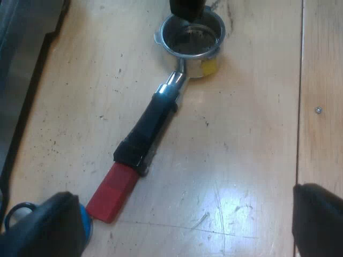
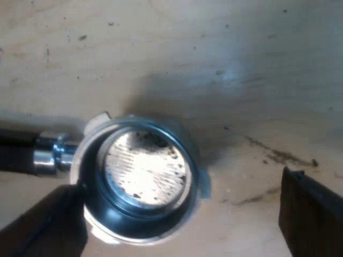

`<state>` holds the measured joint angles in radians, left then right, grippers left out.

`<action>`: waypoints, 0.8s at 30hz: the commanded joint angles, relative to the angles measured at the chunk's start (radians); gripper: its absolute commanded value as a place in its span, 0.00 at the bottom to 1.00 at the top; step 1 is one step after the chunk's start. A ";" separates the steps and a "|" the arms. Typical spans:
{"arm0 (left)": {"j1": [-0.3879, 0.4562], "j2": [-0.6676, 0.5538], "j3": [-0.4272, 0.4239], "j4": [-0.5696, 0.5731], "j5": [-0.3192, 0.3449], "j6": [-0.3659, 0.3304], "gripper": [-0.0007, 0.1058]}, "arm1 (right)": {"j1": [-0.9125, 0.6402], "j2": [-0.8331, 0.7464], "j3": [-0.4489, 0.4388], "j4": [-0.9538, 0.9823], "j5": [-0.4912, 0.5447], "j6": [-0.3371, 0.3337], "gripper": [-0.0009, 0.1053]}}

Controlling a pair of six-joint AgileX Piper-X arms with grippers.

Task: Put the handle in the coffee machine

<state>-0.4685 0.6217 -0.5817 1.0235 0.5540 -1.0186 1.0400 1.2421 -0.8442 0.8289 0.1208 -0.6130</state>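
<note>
- Steel coffee holder with a long handle (image 1: 161, 107) lies flat and loose on the pale wooden tabletop (image 1: 252, 139), not locked into any machine.
- Left end effector (image 1: 185, 225) hangs over the handle's red block-shaped end (image 1: 113, 191), its two black fingers spread wide and gripping nothing. The red end lies near one finger.
- From that red end, the matt black grip (image 1: 147, 128) runs toward one o'clock up to the round steel basket (image 1: 191, 35).
- Right end effector (image 2: 177, 219) is likewise spread wide and empty, poised right above the basket. One finger is close to the rim at about eight o'clock, and the other is well apart at about four o'clock.
- Dark coffee specks dot the basket floor, and a bright chrome neck (image 2: 51, 155) leaves the rim at nine o'clock.
- A small yellow tag (image 1: 209, 67) sits under the basket's rim at about five o'clock, seen from the left wrist.
- A blue round object (image 1: 83, 219), possibly the tamper, lies just beside the red end at its eight o'clock.
- Handling, as I judge it: the holder is rigid and heavy at the basket end, with slippery chrome. The black grip, taken close to the neck, looks the surest hold and should limit drooping.
</note>
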 commanded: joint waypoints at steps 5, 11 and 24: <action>-0.005 -0.001 -0.006 0.003 0.005 -0.001 0.76 | 0.002 0.029 -0.008 -0.070 -0.013 0.001 0.80; -0.005 -0.001 0.002 0.003 0.005 -0.001 0.76 | 0.000 0.061 -0.008 -0.070 -0.021 -0.007 0.90; -0.005 -0.001 0.005 0.005 0.005 -0.005 0.76 | -0.045 0.148 -0.008 -0.144 -0.058 -0.011 0.90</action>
<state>-0.4685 0.6217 -0.5790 1.0235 0.5540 -1.0186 1.0030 1.3848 -0.8442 0.6919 0.0760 -0.6178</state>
